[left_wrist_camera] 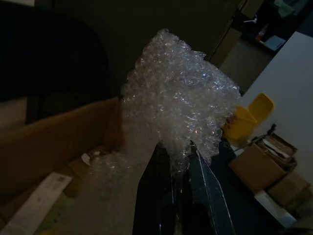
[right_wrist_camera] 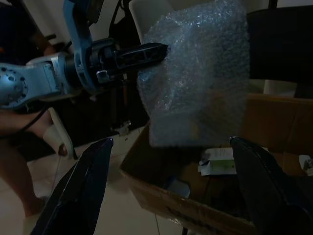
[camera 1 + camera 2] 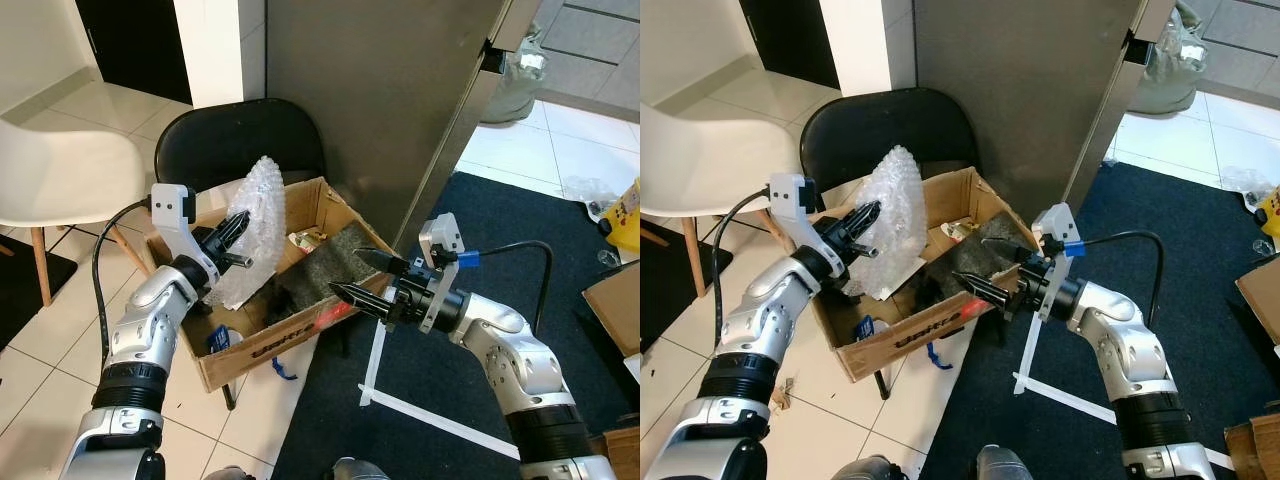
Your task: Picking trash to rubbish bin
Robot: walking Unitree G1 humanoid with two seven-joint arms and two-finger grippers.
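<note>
The left end effector [image 3: 238, 232] grips bubble wrap [image 3: 252, 225] that hides part of the cardboard box [image 3: 262, 340]; the right end effector [image 3: 352, 275] gapes wide.

The only lettering shown is a dark printed word on the front wall of the cardboard box [image 3: 915, 335], just below its rim, seen at a tilt and too blurred to read for certain, next to a small red mark.

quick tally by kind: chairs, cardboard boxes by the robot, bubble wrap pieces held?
Chairs: 2, black chair and white chair
Cardboard boxes at the grippers: 1, the open box
Bubble wrap held: 1, the sheet in the left gripper
Total: 4
</note>
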